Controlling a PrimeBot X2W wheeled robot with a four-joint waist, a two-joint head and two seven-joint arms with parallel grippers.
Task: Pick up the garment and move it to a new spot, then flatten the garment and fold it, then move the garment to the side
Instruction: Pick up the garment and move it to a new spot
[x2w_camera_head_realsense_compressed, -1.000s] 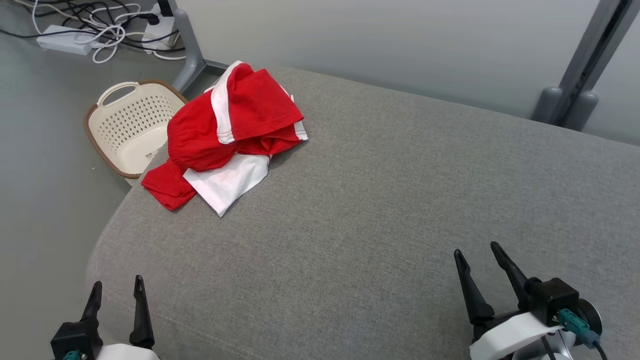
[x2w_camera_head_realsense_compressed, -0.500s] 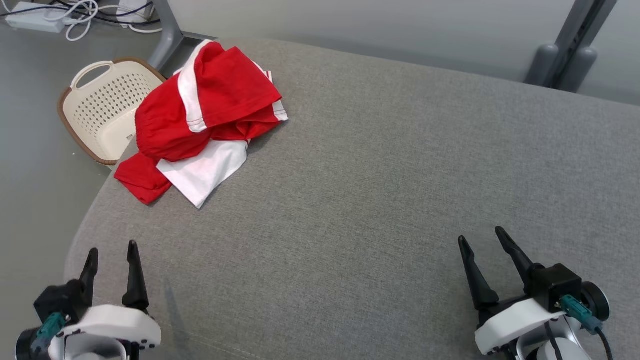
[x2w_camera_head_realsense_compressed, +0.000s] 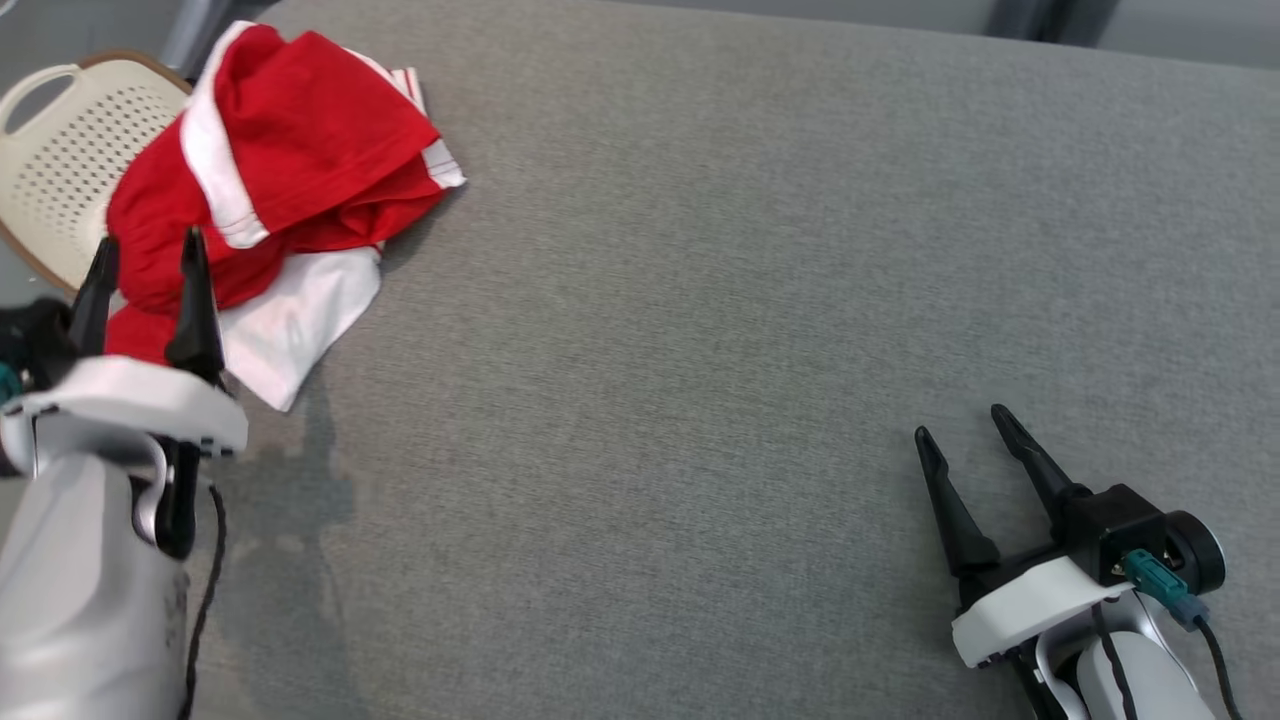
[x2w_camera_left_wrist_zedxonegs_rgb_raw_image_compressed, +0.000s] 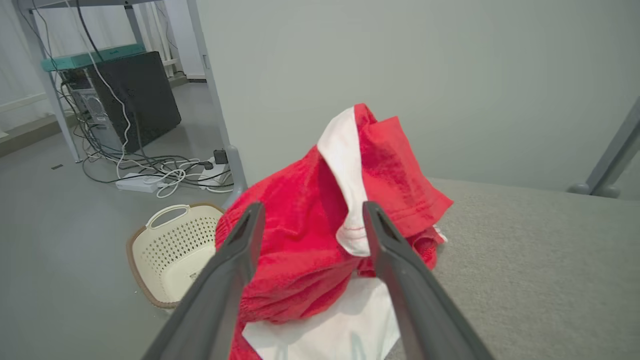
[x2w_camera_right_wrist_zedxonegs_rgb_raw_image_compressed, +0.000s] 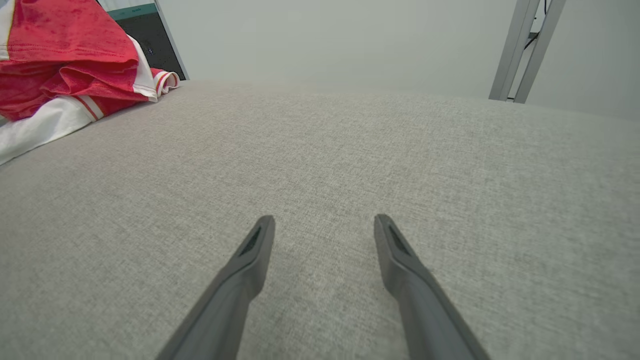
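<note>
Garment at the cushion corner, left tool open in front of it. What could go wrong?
1. The garment sits at the edge of the cushion, with the basket on the floor beside it; a push from the left tool could slide it off.
2. It is bunched in layers, so the open tool may pinch only one fold or the white sleeve and lift it tangled.

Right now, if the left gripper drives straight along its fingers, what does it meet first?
The garment. The left gripper, open, points straight into its crumpled red folds, and nothing lies between them. The wrist view doesn't settle how wide the gap is, so the tips may already be very close to the cloth.
</note>
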